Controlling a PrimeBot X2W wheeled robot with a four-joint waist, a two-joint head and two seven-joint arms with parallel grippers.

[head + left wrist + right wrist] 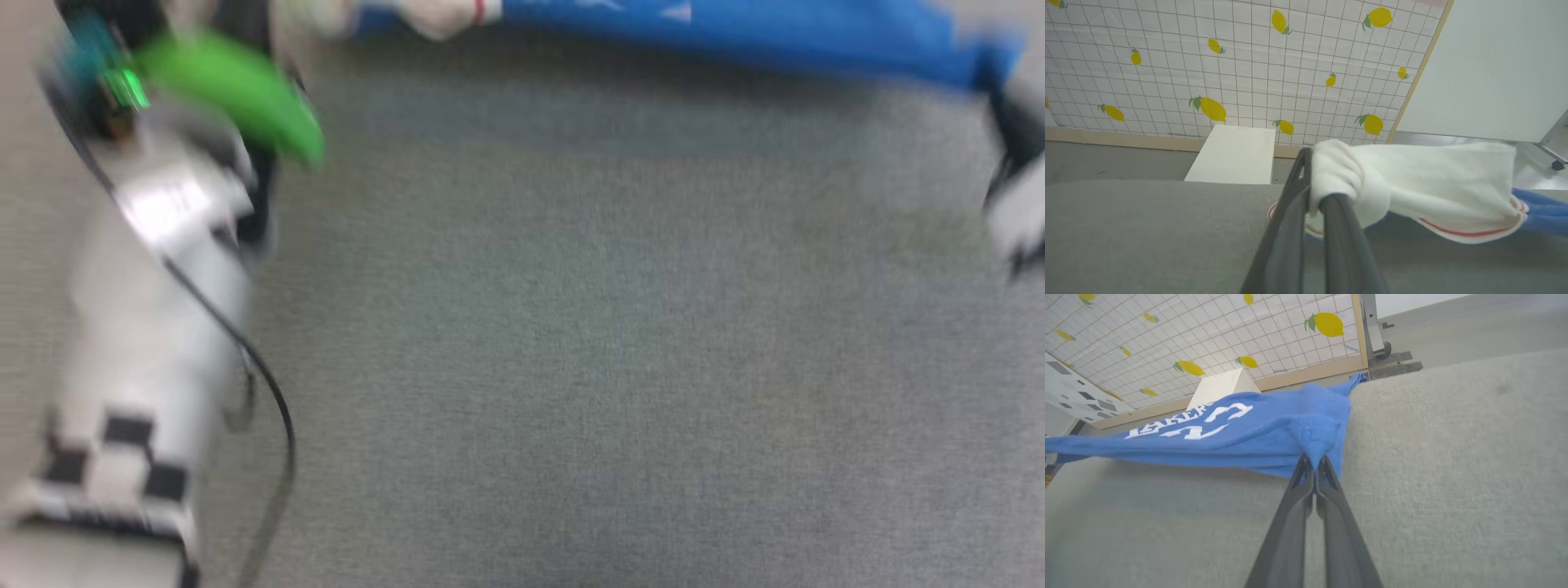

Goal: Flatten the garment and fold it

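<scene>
The garment [735, 33] is a royal-blue jersey stretched in the air across the top of the blurred head view, above the grey table [571, 367]. My left gripper [1312, 163] is shut on its bunched white sleeve [1412, 183], which has red-striped trim. My right gripper [1314, 460] is shut on a corner of the garment's blue hem [1314, 437]; white lettering [1188, 420] shows on the cloth spread to the left. My left forearm [155, 269] with a green part sits at the left of the head view, and part of the right arm [1016, 188] at the right edge.
A lemon-patterned gridded panel [1229, 61] stands behind the table, with a white box [1233, 155] at its foot. A metal stand on a caster [1378, 335] is beside the panel. The table's grey cloth [1453, 457] stretches wide under the garment.
</scene>
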